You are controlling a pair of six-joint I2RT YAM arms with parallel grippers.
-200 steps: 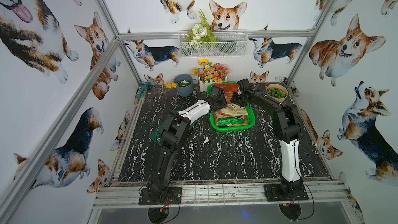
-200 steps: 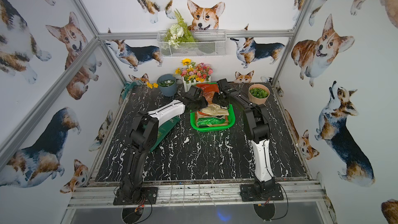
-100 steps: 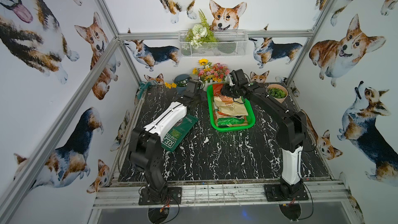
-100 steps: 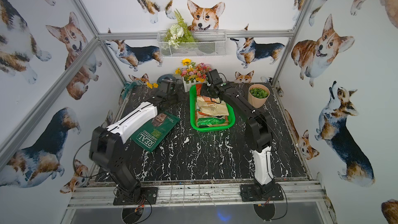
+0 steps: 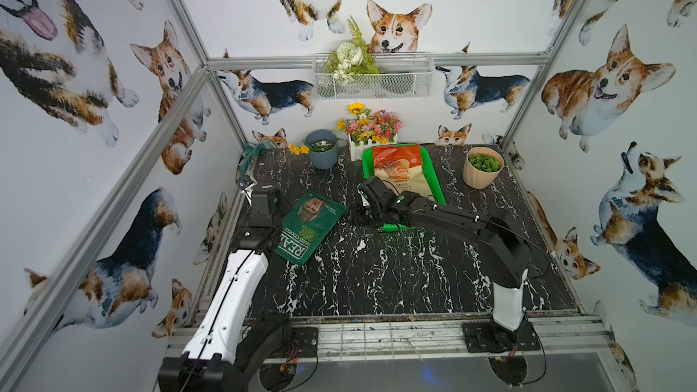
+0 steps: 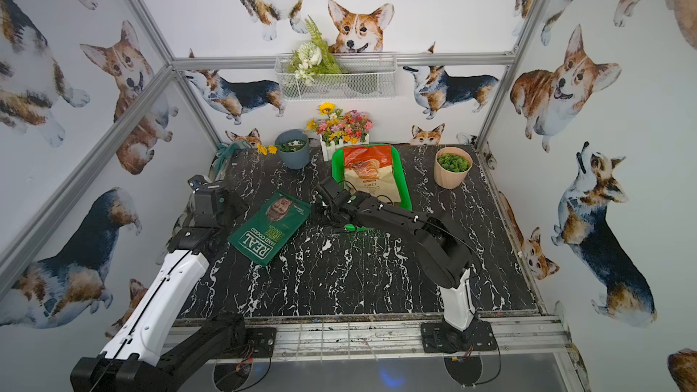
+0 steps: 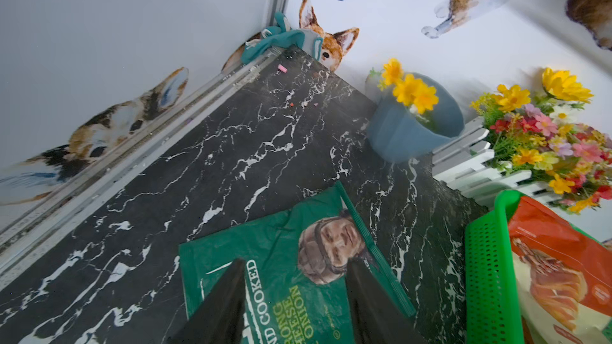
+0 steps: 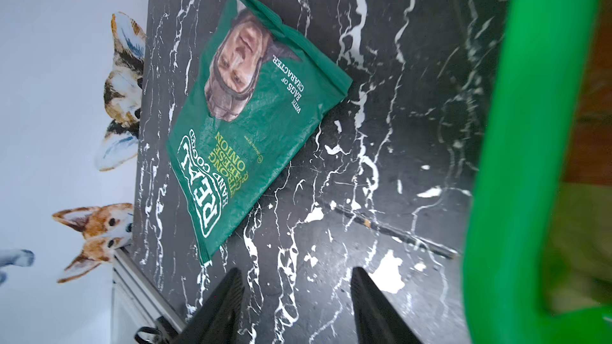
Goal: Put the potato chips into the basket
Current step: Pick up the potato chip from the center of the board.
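My left fingers (image 7: 222, 309) are hanging apart over the REAL bag (image 5: 309, 226) lying near the left edge of the table (image 5: 377, 277); my right fingers (image 8: 371, 306) are gaping empty beside the basket (image 5: 433, 179).

Two arms, black at the joints with glossy white shells. A thin black cable runs along the shell of the left arm (image 5: 230, 296). The right arm (image 5: 507, 301) has a square black base plate (image 5: 476, 338).

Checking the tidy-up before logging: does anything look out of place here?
Yes: the green REAL bag lies askew on the table, outside the basket that holds the other bags.
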